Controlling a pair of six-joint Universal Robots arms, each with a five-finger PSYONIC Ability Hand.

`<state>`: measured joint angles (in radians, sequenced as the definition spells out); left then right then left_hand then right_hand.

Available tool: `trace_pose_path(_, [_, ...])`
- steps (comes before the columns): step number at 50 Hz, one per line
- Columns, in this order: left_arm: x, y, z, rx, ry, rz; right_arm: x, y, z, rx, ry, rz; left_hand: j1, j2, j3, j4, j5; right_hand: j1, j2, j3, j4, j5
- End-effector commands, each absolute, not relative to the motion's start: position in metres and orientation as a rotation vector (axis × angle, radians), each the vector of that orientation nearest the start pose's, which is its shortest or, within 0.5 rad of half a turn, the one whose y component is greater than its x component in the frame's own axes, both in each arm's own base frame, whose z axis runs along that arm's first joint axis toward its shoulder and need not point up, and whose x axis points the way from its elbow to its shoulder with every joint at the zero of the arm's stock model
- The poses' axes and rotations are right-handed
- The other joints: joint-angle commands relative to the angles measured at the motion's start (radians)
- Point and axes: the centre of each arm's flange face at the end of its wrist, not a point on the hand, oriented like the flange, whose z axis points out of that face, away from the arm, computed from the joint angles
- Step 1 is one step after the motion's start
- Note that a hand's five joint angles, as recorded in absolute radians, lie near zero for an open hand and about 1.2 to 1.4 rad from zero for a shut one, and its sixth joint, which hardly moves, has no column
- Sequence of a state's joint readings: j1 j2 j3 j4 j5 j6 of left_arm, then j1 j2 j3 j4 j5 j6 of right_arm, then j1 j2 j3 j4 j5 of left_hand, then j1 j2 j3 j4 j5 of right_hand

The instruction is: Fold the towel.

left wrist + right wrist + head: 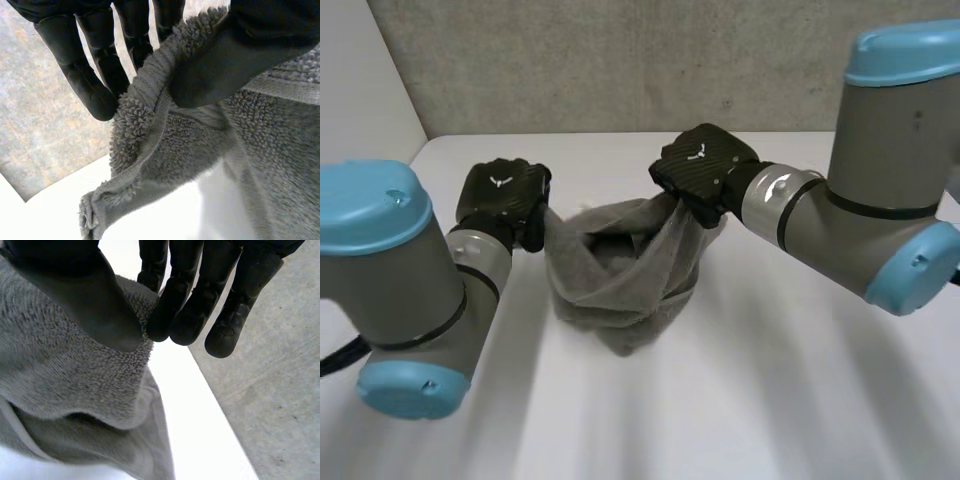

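Note:
A grey terry towel (620, 275) hangs in a slack bundle between both hands, its lower part resting on the white table (770, 400). My left hand (502, 200) pinches the towel's left top edge; in the left wrist view the thumb (220, 65) presses the towel's hemmed edge (150, 95) against the fingers (90, 80). My right hand (705, 170) pinches the right top edge; the thumb (95, 305) clamps the towel (65, 375) against the fingers (200, 305).
A grey concrete wall (640, 60) stands behind the table's far edge. The left grey arm (400, 290) and the right grey arm (860, 210) flank the towel. Bare table lies in front of it.

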<state>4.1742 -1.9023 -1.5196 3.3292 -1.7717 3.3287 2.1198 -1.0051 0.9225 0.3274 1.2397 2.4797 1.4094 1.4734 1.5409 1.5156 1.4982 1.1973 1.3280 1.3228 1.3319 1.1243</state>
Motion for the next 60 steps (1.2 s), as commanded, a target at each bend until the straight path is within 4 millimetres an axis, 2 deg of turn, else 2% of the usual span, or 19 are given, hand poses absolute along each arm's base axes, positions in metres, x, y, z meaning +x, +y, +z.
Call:
trace_pose_path(1, [-0.286, -0.312, 0.289, 0.577, 1.972, -2.365, 0.371, -0.309, 0.320, -1.371, 1.553, -2.249, -0.013, -0.077, -0.145, -0.119, -0.276, 0.199, 0.068, 0.073, 0.064, 0.097])
trace_pose_path(3, [-0.286, -0.326, 0.355, 0.411, 1.747, -2.608, 0.369, -0.334, 0.373, -0.969, 1.362, -2.562, -0.013, -0.077, -0.145, -0.119, -0.276, 0.199, 0.068, 0.073, 0.064, 0.097])
trace_pose_path(4, [-0.286, -0.326, 0.355, 0.410, 1.746, -2.609, 0.369, -0.334, 0.374, -0.967, 1.361, -2.564, -0.013, -0.077, -0.145, -0.119, -0.276, 0.199, 0.068, 0.073, 0.064, 0.097])
trace_pose_path(5, [-0.286, -0.328, 0.386, 0.306, 1.622, -2.745, 0.362, -0.339, 0.398, -0.750, 1.255, -2.658, -0.013, -0.077, -0.145, -0.119, -0.276, 0.199, 0.068, 0.073, 0.064, 0.097])
trace_pose_path(6, [-0.286, -0.328, 0.387, 0.305, 1.620, -2.746, 0.353, -0.333, 0.427, -0.572, 1.134, -2.716, -0.013, -0.077, -0.145, -0.119, -0.276, 0.199, 0.068, 0.073, 0.064, 0.097])
trace_pose_path(7, [-0.284, -0.326, 0.415, 0.184, 1.499, -2.875, 0.353, -0.333, 0.428, -0.571, 1.133, -2.716, -0.013, -0.077, -0.145, -0.119, -0.276, 0.199, 0.068, 0.073, 0.064, 0.097])
trace_pose_path(8, [-0.279, -0.321, 0.439, 0.071, 1.401, -2.982, 0.342, -0.323, 0.455, -0.427, 1.013, -2.748, -0.013, -0.077, -0.145, -0.119, -0.276, 0.199, 0.068, 0.073, 0.064, 0.097])
trace_pose_path(12, [-0.273, -0.306, 0.464, -0.037, 1.297, -3.101, 0.330, -0.313, 0.468, -0.419, 0.959, -2.732, -0.013, -0.077, -0.145, -0.119, -0.276, 0.199, 0.068, 0.073, 0.064, 0.097])
trace_pose_path(14, [-0.275, -0.304, 0.460, -0.020, 1.330, -3.087, 0.335, -0.313, 0.442, -0.577, 1.038, -2.649, -0.013, -0.077, -0.145, -0.119, -0.276, 0.199, 0.068, 0.073, 0.064, 0.097])
trace_pose_path(17, [-0.274, -0.312, 0.421, 0.054, 1.522, -2.958, 0.343, -0.308, 0.427, -0.660, 1.081, -2.582, -0.013, -0.077, -0.145, -0.119, -0.276, 0.199, 0.068, 0.073, 0.064, 0.097])
trace_pose_path(22, [-0.272, -0.310, 0.317, 0.243, 1.903, -2.643, 0.350, -0.302, 0.360, -0.889, 1.321, -2.363, -0.013, -0.077, -0.145, -0.119, -0.276, 0.199, 0.068, 0.073, 0.064, 0.097])
trace_pose_path(25, [-0.268, -0.307, 0.293, 0.278, 1.978, -2.565, 0.349, -0.301, 0.344, -0.930, 1.385, -2.326, -0.013, -0.077, -0.145, -0.119, -0.276, 0.199, 0.068, 0.073, 0.064, 0.097])
trace_pose_path(30, [-0.247, -0.292, 0.207, 0.385, 2.214, -2.287, 0.341, -0.291, 0.268, -1.133, 1.649, -2.138, -0.013, -0.077, -0.145, -0.119, -0.276, 0.199, 0.068, 0.073, 0.064, 0.097])
trace_pose_path(35, [-0.241, -0.274, 0.170, 0.494, 2.267, -2.183, 0.328, -0.272, 0.215, -1.310, 1.836, -1.939, -0.013, -0.077, -0.145, -0.119, -0.276, 0.199, 0.068, 0.073, 0.064, 0.097])
trace_pose_path(44, [-0.233, -0.252, 0.146, 0.702, 2.185, -2.048, 0.312, -0.246, 0.179, -1.403, 1.991, -1.721, -0.013, -0.077, -0.145, -0.119, -0.276, 0.199, 0.068, 0.073, 0.064, 0.097])
trace_pose_path(45, [-0.233, -0.249, 0.149, 0.723, 2.155, -2.052, 0.310, -0.244, 0.180, -1.401, 2.001, -1.707, -0.013, -0.077, -0.145, -0.119, -0.276, 0.011, -0.120, -0.114, -0.124, -0.090])
trace_pose_path(47, [-0.234, -0.248, 0.154, 0.733, 2.125, -2.066, 0.306, -0.238, 0.192, -1.401, 2.010, -1.690, -0.013, -0.077, -0.145, -0.119, -0.276, -0.735, -0.866, -0.861, -0.870, -0.837])
trace_pose_path(49, [-0.233, -0.247, 0.161, 0.723, 2.091, -2.099, 0.306, -0.235, 0.202, -1.403, 2.003, -1.692, -0.013, -0.077, -0.145, -0.119, -0.276, -1.023, -1.153, -1.148, -1.157, -1.124])
trace_pose_path(60, [-0.230, -0.247, 0.159, 0.704, 2.080, -2.109, 0.315, -0.252, 0.252, -1.390, 1.859, -1.892, -0.013, -0.077, -0.145, -0.119, -0.276, -1.023, -1.153, -1.148, -1.157, -1.124])
